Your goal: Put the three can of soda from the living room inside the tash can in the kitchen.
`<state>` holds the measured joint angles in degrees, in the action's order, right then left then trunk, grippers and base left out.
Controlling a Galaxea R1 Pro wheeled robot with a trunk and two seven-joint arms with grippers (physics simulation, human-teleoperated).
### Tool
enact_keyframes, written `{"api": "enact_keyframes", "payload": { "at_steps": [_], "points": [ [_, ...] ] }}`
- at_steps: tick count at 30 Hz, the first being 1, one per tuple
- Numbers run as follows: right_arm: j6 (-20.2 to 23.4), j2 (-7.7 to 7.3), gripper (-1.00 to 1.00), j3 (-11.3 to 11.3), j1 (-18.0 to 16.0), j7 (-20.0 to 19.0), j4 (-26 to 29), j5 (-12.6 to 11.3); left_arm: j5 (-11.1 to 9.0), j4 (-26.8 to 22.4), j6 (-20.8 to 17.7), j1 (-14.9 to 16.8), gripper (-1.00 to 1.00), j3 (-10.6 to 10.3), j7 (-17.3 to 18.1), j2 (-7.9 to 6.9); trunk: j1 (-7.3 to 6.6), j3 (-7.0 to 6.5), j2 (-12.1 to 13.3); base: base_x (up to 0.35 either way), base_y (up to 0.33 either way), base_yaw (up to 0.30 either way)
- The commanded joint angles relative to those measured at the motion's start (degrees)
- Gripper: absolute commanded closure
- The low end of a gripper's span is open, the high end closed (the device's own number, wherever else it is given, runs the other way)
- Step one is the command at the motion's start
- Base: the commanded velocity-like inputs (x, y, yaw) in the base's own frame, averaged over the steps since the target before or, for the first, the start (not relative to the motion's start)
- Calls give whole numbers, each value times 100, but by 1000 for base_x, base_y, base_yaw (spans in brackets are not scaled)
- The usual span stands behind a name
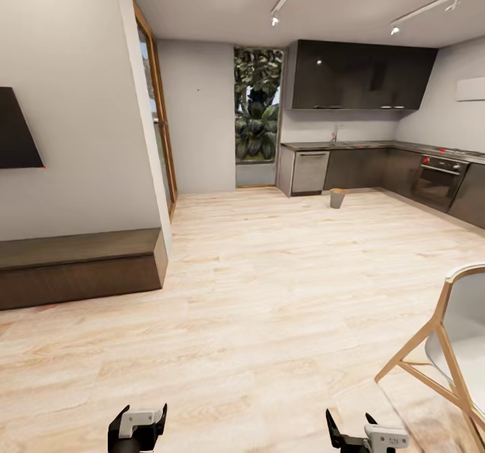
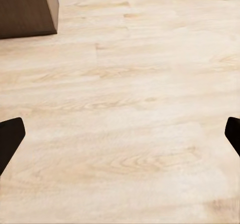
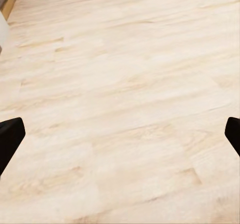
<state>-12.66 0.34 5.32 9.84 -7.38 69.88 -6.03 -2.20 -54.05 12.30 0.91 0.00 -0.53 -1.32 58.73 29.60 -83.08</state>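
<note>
The tash can, a small pale tapered bin, stands on the pale wood floor far ahead, in front of the kitchen cabinets. No can of soda is in view. My left gripper and right gripper hang low at the near edge of the head view, far from the bin. In the left wrist view the left gripper is open, its dark fingertips wide apart over bare floor. The right gripper is open too, with nothing between its fingertips.
A low dark wooden bench lines the left wall below a dark screen. A white chair with wooden legs stands close on the right. Counter, sink tap and oven run along the far right. Wood-framed glass doors are at the left.
</note>
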Motion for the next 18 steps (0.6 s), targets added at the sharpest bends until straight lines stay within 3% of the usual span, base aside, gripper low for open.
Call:
{"api": "enact_keyframes", "payload": {
  "at_steps": [1,7,18],
  "points": [
    [0,0,-100,-2,0,0,0,-2,0,0,0,0,-100,0,0,0,0,1,0,323,135,0],
    [-2,-3,-100,2,0,0,-1,-9,0,0,0,2,-100,1,0,0,0,2,0,323,135,-81],
    [-8,-8,-100,13,0,0,-1,-12,0,0,0,-1,-100,1,0,0,0,3,0,323,135,-225]
  ]
}}
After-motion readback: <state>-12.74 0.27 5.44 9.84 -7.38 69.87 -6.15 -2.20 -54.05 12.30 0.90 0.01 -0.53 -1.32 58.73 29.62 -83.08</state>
